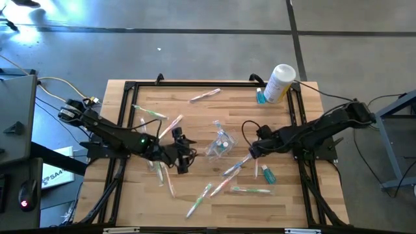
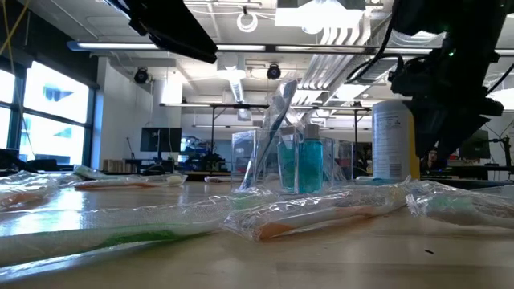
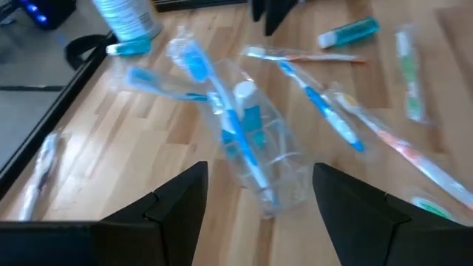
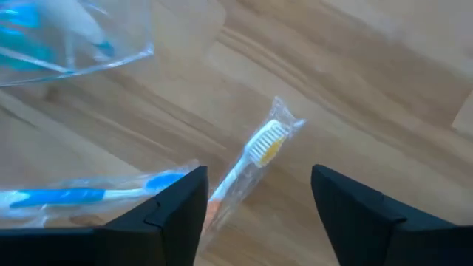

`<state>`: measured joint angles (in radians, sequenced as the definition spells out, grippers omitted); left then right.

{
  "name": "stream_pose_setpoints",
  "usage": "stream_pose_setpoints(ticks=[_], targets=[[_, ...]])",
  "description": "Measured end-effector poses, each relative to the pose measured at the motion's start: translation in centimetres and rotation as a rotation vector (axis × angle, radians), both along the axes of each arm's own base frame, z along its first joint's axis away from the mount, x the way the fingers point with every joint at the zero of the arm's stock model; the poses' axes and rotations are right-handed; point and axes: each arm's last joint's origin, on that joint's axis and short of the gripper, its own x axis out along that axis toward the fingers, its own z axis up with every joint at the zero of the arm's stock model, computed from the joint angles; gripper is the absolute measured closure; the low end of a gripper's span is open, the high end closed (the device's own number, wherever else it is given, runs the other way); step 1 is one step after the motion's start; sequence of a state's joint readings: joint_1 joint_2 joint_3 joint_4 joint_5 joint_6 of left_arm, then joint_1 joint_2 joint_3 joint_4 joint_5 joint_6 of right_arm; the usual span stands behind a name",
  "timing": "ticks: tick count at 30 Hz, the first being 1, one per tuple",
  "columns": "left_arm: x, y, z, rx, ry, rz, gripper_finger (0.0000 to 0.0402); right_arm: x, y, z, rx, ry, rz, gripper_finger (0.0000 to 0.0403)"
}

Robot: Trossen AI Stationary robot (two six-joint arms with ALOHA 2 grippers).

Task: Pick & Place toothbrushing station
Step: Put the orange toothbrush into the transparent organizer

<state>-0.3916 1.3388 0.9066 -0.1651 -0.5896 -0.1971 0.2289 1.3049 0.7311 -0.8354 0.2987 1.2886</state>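
Your wooden table [image 1: 286, 201] carries scattered wrapped toothbrushes [image 1: 250, 190]; the clear plastic holder [image 1: 221, 144] sits mid-table. Left gripper [image 1: 183, 160] and right gripper [image 1: 249, 153] flank it, both released. Open office lies behind.

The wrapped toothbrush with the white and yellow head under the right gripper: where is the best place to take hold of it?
Probably mid-handle, from straight above. The wrapped toothbrush lies flat on the table, and the open right gripper hangs over it. Turn the fingers across its length; the head end has only loose wrapper.
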Motion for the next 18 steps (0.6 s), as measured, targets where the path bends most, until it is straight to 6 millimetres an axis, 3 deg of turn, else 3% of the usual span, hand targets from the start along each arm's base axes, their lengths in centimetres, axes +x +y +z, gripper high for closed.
stream_pose_setpoints(ticks=[9, 18], targets=[[-0.3, -0.9, 0.0, 0.032, 0.010, -0.048, 0.0164, 1.4, -0.5, -2.5, 0.005, 0.093, -0.030, 0.0159], [-0.4, -0.9, 0.0, 0.087, 0.025, -0.073, 0.0164, 2.5, -1.0, -5.2, -0.013, 0.198, -0.035, 0.0181]])
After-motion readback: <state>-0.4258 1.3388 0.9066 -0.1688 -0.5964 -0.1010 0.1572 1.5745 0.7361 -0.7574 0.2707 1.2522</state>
